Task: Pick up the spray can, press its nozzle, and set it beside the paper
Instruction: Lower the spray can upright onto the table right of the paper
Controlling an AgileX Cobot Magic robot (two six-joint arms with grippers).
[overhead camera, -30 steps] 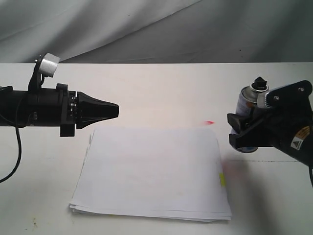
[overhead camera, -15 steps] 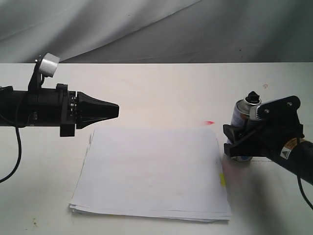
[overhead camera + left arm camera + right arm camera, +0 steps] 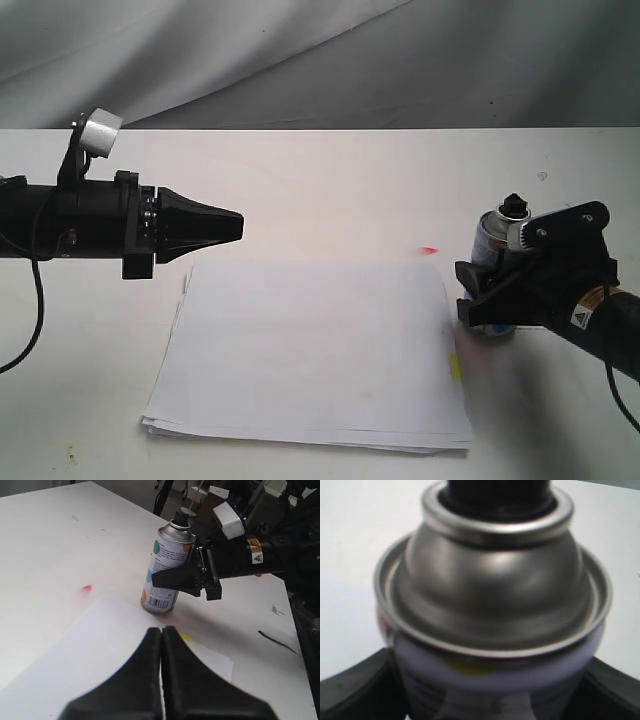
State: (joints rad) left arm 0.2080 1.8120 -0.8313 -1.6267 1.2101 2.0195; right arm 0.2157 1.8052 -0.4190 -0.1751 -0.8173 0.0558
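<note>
**A:** Confirm state of the right gripper (image 3: 485, 298).

**B:** Clamped on the spray can (image 3: 490, 238), one finger against each side of the label. Held upright between those fingers, base apparently down on the table (image 3: 320, 170), just beside the corner of the paper (image 3: 320, 350) nearest those fingertips.

**A:** Confirm state of the left gripper (image 3: 235, 227).

**B:** Fingers pressed together, gripping nothing. Poised above the paper's edge, with the can well ahead of the fingertips.

**A:** Estimate progress.

**B:** Pick-up judged complete. Pressing of the nozzle (image 3: 514, 203) not confirmable; untouched at present. Placement judged all but complete. Remaining: part the right fingers and back away without tipping the can.

**A:** Describe surface and room.

**B:** Plain white tabletop, faintly scuffed, with a small red mark (image 3: 428, 250) between the two sets of fingertips, nearer the right. Draped grey cloth (image 3: 300, 60) beyond the table. Dark, cluttered equipment behind the right fingers in the left wrist view; too blurred to identify.
</note>
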